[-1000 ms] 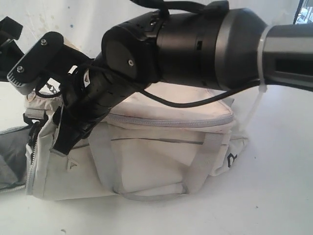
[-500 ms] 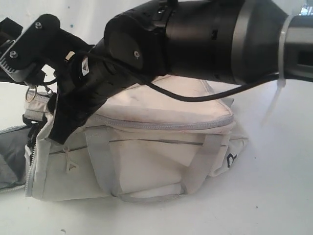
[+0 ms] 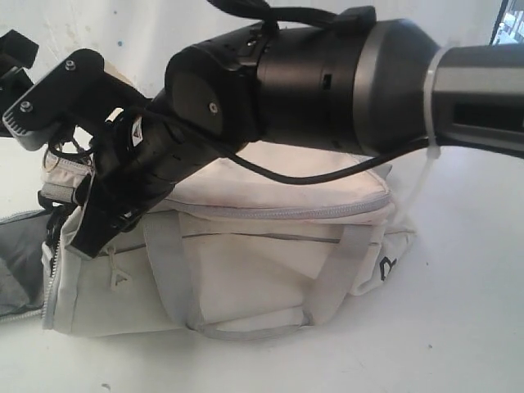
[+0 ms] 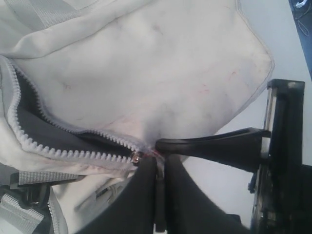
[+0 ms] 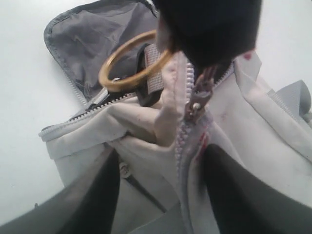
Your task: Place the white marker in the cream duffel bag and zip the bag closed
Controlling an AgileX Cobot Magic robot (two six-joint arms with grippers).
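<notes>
Cream duffel bag (image 3: 270,246) on bench (image 3: 458,327), centre frame. Zipper (image 4: 73,151) part open, inside dark, contents unreadable, white marker not visible. Left gripper (image 4: 158,162) jaws pinching zipper pull (image 4: 138,156). Right gripper (image 5: 161,161) jaws spread, straddling bag end. Arm (image 3: 327,82) hides bag top.

Table (image 3: 458,327): white, matt and bare where I see it, filling the front and right of the exterior view. Both my wrist views show the same plain white top at their edges.

Speck (image 3: 105,386): small, dark, lying on the table close to the front edge.

Backdrop (image 3: 90,29): white, behind my work. It carries faint brownish stains and one tiny blue dot (image 3: 119,42). I cannot tell whether it is a wall or more table.

Dark patch (image 3: 509,20): in the top right corner of the exterior view, cut off by the frame, streaked with paler lines, too partial to identify.
</notes>
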